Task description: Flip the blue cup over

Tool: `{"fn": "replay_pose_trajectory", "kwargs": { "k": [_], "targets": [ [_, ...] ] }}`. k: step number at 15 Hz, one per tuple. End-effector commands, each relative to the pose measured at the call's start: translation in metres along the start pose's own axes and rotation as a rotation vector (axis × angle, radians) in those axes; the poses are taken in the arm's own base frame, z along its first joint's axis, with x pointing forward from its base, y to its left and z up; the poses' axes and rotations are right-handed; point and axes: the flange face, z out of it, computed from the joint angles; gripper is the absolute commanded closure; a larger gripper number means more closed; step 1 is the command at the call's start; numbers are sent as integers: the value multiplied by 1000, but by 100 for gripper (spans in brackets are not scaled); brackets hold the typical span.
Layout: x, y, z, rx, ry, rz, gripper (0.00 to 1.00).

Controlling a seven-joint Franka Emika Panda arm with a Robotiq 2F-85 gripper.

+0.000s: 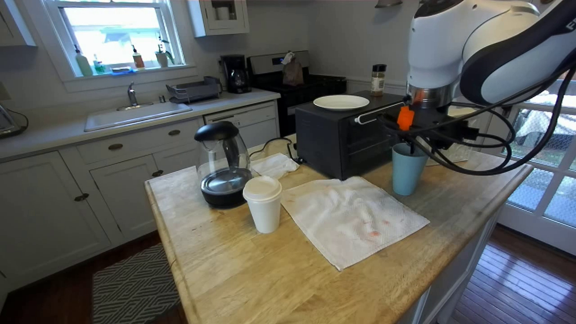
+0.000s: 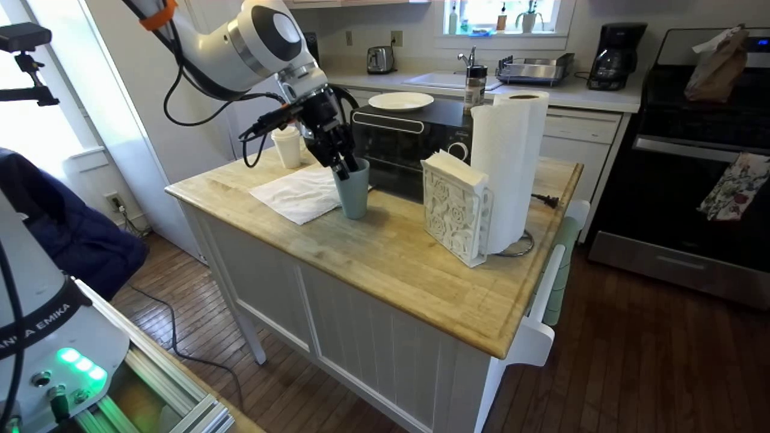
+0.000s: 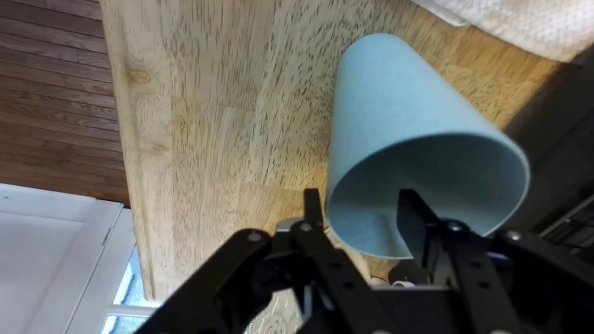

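The light blue cup stands upright on the wooden table, its mouth facing up, in both exterior views [image 1: 407,173] [image 2: 354,198]. In the wrist view the cup [image 3: 390,97] shows its outer wall and open mouth. My gripper [image 3: 362,192] is at the cup's rim with its fingers apart. One finger is over the inside of the mouth and the other is outside the wall, with a gap on both sides of the rim. In an exterior view the gripper [image 2: 343,171] comes down at a slant to the rim. Cables partly hide it in an exterior view.
A black toaster oven [image 1: 321,139] stands close beside the cup, bearing a plate [image 1: 341,102] and spice jar. A paper towel [image 1: 351,216], white lidded cup [image 1: 264,211] and kettle [image 1: 225,180] are on the table. A napkin holder [image 2: 454,207] and towel roll [image 2: 511,168] stand opposite.
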Motion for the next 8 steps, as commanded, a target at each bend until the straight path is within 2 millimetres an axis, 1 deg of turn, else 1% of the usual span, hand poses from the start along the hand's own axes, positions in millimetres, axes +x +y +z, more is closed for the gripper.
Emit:
{"fn": "replay_pose_trajectory", "kwargs": {
  "k": [1,4,6,8],
  "targets": [
    [10,7,-16,19,11,11,20],
    [21,10,-28,31,-2,8,1],
    [30,12,-36,48,-13,-13,0],
    [40,14,-46,78,-48,-85,0]
  ]
}}
